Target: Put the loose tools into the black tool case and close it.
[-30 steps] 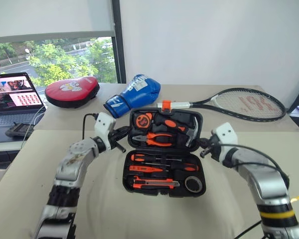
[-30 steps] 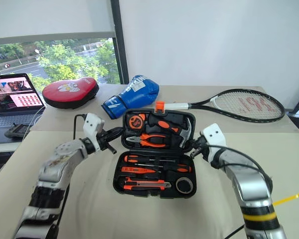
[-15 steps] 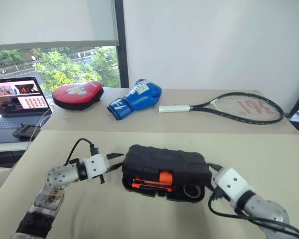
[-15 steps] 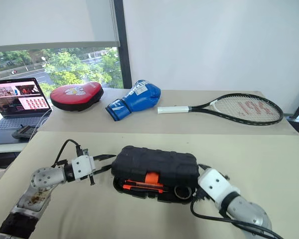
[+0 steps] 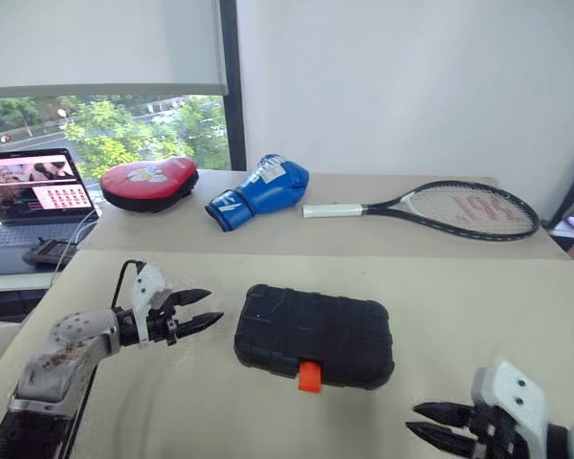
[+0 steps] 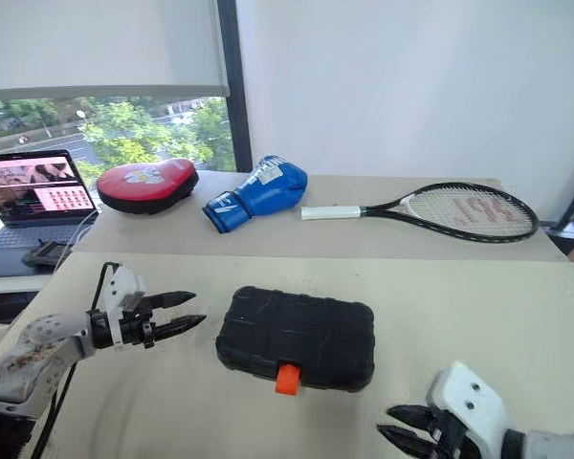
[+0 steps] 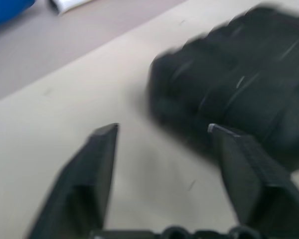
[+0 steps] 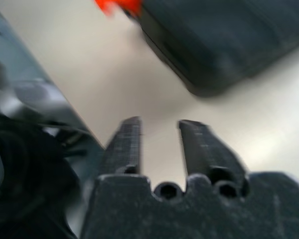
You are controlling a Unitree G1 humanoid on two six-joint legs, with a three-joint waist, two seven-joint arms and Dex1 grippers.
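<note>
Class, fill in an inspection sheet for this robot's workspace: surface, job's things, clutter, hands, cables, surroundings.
Surface: beige table, bare around the case.
Job's things: black case lying shut, orange latch at its near edge; loose tools: nothing seen.
Clutter: red pad, blue glove, racket on the far table.
Hands: left hand open, empty, beside the case; right hand slightly parted, empty.
Cables: black cable on the left wrist.
Surroundings: laptop, window, white wall.

Soft daylight from the window [image 5: 105,124] at left; both wrist views are motion-blurred.

White wall [image 5: 402,86] — window [image 5: 124,129] left
</note>
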